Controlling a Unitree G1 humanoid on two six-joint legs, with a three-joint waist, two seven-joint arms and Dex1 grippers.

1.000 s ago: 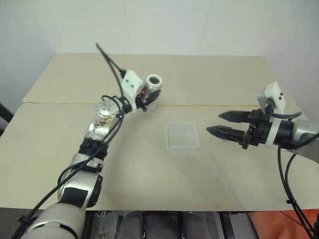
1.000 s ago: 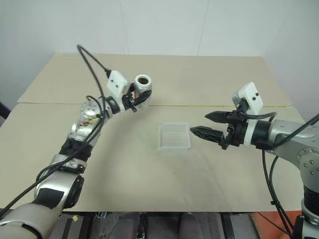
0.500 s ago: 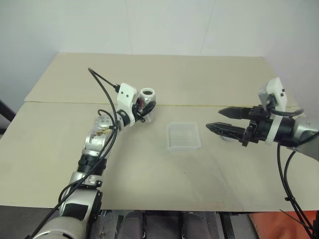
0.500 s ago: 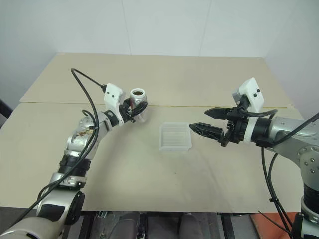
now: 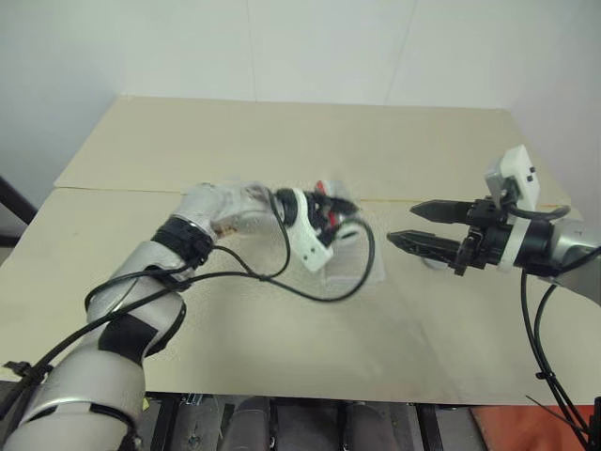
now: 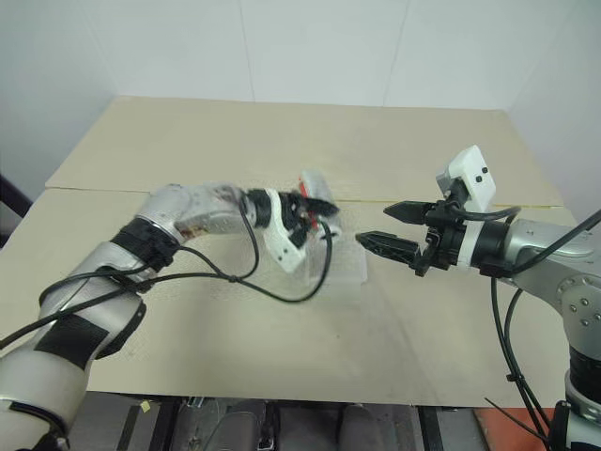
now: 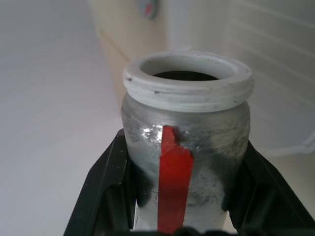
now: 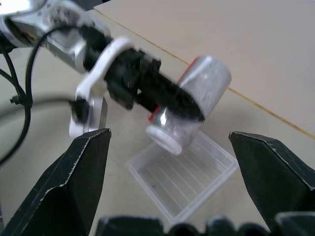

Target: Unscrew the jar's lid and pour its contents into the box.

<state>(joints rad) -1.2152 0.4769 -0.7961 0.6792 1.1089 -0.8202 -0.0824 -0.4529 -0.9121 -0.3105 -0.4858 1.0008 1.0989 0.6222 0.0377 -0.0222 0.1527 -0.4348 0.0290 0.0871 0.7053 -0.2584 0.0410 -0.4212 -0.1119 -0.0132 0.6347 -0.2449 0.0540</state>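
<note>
My left gripper (image 5: 329,214) is shut on the jar (image 8: 197,101), a silvery body with a red stripe and a white threaded rim. The jar has no cap on it and is tipped over, its open mouth pointing down at the box (image 8: 183,183), a shallow clear ribbed tray right beneath it. The mouth looks dark in the left wrist view, and I cannot make out the contents. My right gripper (image 5: 402,224) hovers open just right of the box, its fingers aimed at the jar. A small pale round piece, apparently the lid (image 5: 433,264), lies on the table under those fingers.
The tan table (image 5: 282,338) has a seam line running across behind the box. A black cable (image 5: 310,293) from my left wrist loops low over the table in front of the box. A white wall stands behind the table's far edge.
My left arm has swung the jar from the back left to above the box and tipped it mouth-down. The right gripper has stayed where it was, still open.
</note>
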